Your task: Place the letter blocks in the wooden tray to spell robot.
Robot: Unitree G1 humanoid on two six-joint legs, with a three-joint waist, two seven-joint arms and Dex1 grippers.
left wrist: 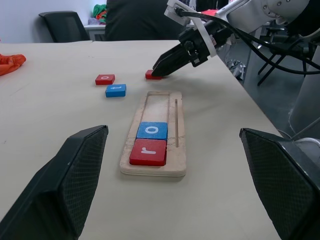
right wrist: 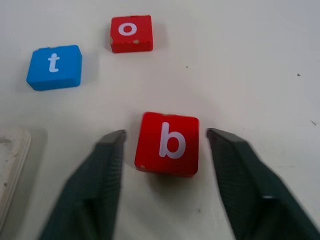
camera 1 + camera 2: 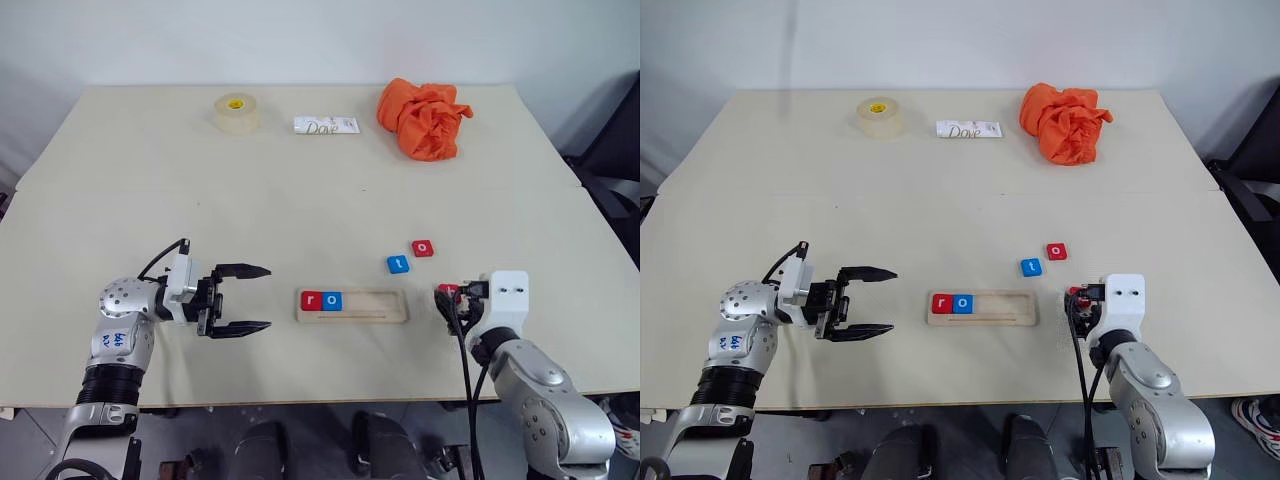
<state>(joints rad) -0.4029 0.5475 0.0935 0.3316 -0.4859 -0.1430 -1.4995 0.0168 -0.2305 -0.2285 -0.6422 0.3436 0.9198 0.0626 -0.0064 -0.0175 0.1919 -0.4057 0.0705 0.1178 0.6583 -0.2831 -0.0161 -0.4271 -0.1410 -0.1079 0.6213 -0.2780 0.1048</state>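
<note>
Third letter in hand: red r block (image 1: 148, 151) and blue o block (image 1: 152, 131) already seated at the left end of the wooden tray (image 3: 352, 305), with three slots bare. Red b block (image 2: 168, 143) lying flat on the desk (image 3: 300, 200) just right of the tray, between the open jaws of the right gripper (image 2: 165, 150), neither finger touching it. Next, by judgement: close squarely on the b, lift, set beside the blue o. Blue t block (image 3: 398, 264) and red o block (image 3: 423, 248) waiting nearby. Right gripper angled slightly down over the b. Left gripper (image 3: 245, 298) level, pointing toward the tray, jaws wide open and empty.
</note>
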